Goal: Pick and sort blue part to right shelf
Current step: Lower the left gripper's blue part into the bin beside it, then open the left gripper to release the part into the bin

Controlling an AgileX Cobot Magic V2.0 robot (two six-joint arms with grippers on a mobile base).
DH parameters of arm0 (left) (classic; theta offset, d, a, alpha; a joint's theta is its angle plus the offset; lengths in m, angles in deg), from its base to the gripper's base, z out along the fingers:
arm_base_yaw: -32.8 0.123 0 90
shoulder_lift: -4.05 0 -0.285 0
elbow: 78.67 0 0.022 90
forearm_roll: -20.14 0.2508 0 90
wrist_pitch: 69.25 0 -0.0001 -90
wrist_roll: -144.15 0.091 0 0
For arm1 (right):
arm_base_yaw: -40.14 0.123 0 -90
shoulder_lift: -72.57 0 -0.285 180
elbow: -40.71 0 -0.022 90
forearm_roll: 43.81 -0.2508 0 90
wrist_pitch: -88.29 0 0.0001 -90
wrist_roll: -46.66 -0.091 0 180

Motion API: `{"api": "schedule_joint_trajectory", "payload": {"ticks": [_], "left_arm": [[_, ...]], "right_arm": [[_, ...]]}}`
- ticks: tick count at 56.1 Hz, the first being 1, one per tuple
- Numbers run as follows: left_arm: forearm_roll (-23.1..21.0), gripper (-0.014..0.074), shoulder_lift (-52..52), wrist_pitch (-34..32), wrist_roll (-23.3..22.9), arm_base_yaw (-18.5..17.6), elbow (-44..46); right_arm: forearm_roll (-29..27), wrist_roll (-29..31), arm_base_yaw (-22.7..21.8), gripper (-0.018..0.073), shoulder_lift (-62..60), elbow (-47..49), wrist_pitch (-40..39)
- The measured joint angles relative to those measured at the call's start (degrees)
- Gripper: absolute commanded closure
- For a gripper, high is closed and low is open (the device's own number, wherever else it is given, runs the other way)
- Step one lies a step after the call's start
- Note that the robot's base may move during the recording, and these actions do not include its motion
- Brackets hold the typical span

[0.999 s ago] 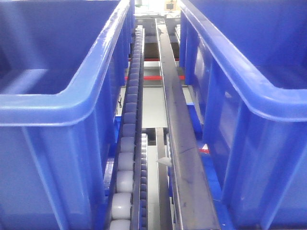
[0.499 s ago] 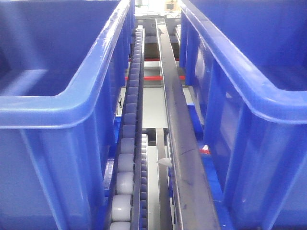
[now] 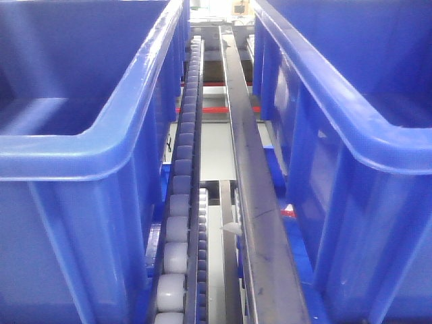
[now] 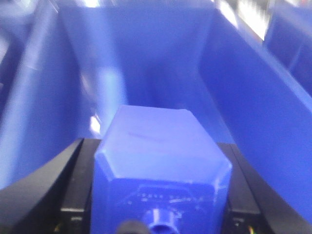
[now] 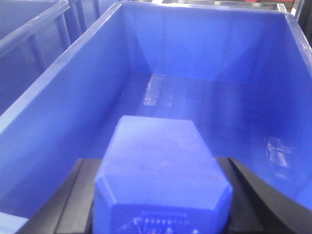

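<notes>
In the left wrist view a blue part [image 4: 161, 170] sits between the black fingers [image 4: 73, 180] of my left gripper [image 4: 153, 146], which is shut on it, knob end towards the camera. It hangs inside a blue tub [image 4: 253, 97]. In the right wrist view a second blue part [image 5: 161, 146] is clamped the same way in my right gripper [image 5: 155, 163], above the floor of another blue tub [image 5: 204, 58]. The front view shows the right shelf's white roller track [image 3: 181, 182] and steel rail [image 3: 250, 175] between two tubs. Neither gripper shows there.
Large blue tubs stand at the left [image 3: 88, 145] and right [image 3: 351, 128] of the front view, with thick rims close to the camera. A neighbouring tub's rim [image 5: 29, 29] runs along the left of the right wrist view. Floor with red lines [image 3: 216, 108] shows below the rack.
</notes>
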Motion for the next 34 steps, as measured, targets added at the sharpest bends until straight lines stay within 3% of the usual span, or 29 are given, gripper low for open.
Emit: {"api": "schedule_joint_trajectory", "payload": {"ticks": [34], "left_arm": [[1.51, 0.0264, -55.37, -4.44, 0.0, 0.0, 18.14]], "right_arm": [[0.0, 0.0, 0.0, 0.0431, 0.0, 0.0, 0.0]]}}
